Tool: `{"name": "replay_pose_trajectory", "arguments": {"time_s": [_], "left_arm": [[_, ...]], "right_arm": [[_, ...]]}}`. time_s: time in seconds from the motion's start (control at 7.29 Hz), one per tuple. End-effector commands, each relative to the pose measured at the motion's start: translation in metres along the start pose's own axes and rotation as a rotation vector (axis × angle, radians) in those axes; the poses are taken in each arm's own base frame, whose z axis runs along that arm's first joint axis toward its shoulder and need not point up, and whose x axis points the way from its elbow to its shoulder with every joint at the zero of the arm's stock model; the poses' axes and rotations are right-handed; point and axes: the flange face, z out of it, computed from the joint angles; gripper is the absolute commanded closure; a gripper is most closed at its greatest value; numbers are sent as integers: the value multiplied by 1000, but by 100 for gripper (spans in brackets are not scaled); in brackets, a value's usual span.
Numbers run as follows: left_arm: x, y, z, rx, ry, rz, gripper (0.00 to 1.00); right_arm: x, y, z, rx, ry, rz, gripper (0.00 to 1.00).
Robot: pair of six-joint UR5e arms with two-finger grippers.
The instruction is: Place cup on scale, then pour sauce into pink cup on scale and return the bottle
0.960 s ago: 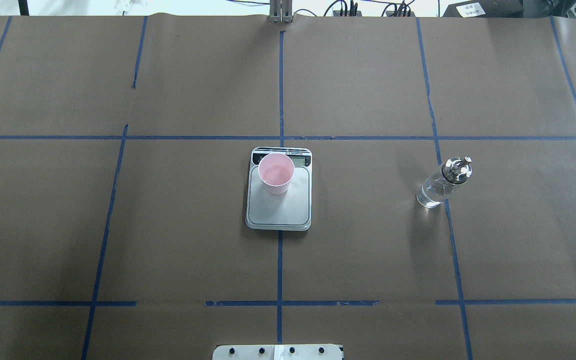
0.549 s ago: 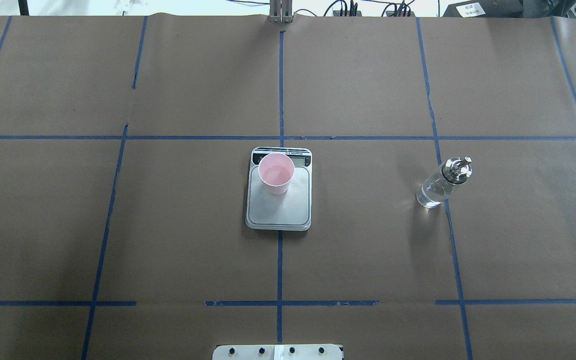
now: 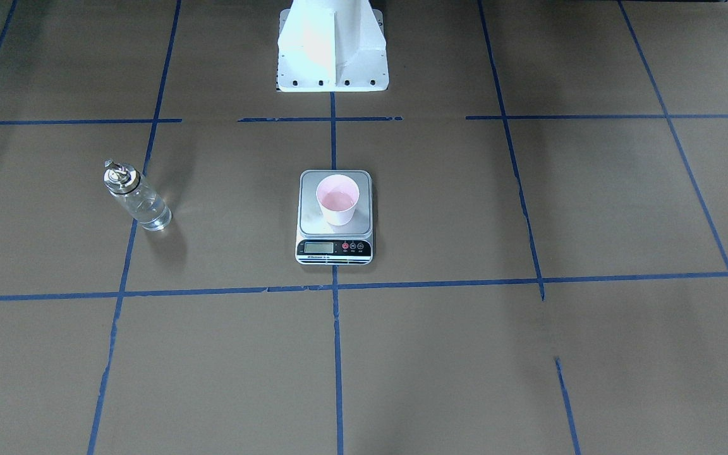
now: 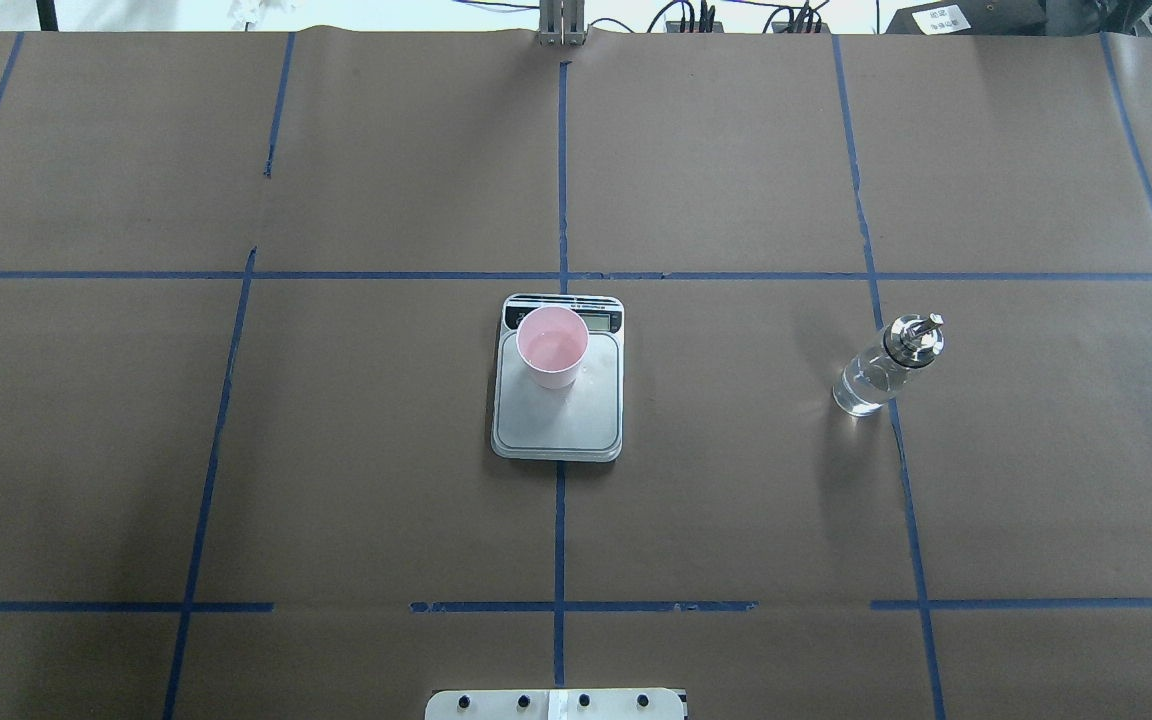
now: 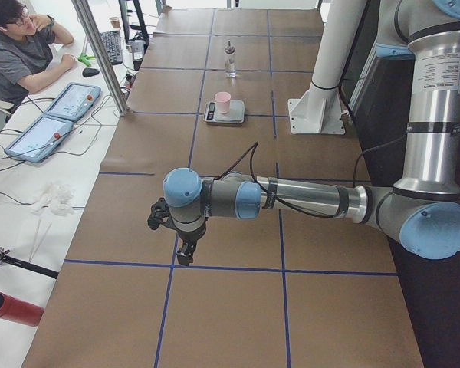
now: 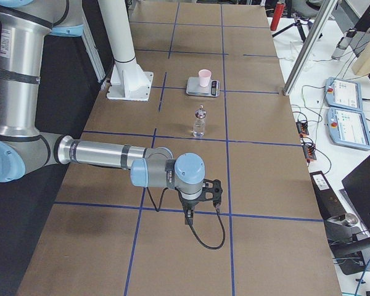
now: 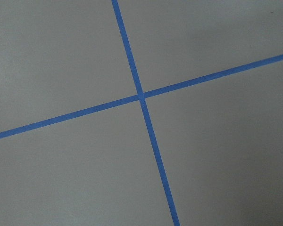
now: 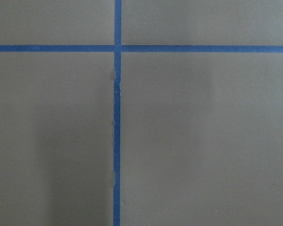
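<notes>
While the small pale-pink tapered cup stood on the square silver-grey digital scale at frame centre and the clear glass bottle with silver pourer stood free at centre right, the task seemed finished. The left gripper and right gripper hung far off and empty, whether open or closed unreadable, and no further move seemed needed.

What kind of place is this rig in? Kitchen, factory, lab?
Most likely a robotics lab workcell, not a kitchen. The brown paper table cover is gridded with blue tape, an operator sits beside two teach pendants, and robot arms reach over the table.
</notes>
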Motion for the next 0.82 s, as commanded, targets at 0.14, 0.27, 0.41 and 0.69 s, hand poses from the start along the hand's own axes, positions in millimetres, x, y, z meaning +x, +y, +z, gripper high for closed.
{"name": "replay_pose_trajectory", "arguments": {"time_s": [0.14, 0.27, 0.41, 0.69], "left_arm": [[-1, 0, 0, -3, -8, -1, 0], [-1, 0, 1, -5, -8, -3, 0], [-2, 3, 3, -10, -6, -9, 0], [-4, 4, 4, -12, -4, -13, 0]], "right_arm": [[-55, -36, 2, -6, -25, -109, 0], [-58, -38, 4, -15, -25, -111, 0], [-58, -37, 4, -15, -27, -113, 0], [-59, -38, 3, -12, -27, -116, 0]]}}
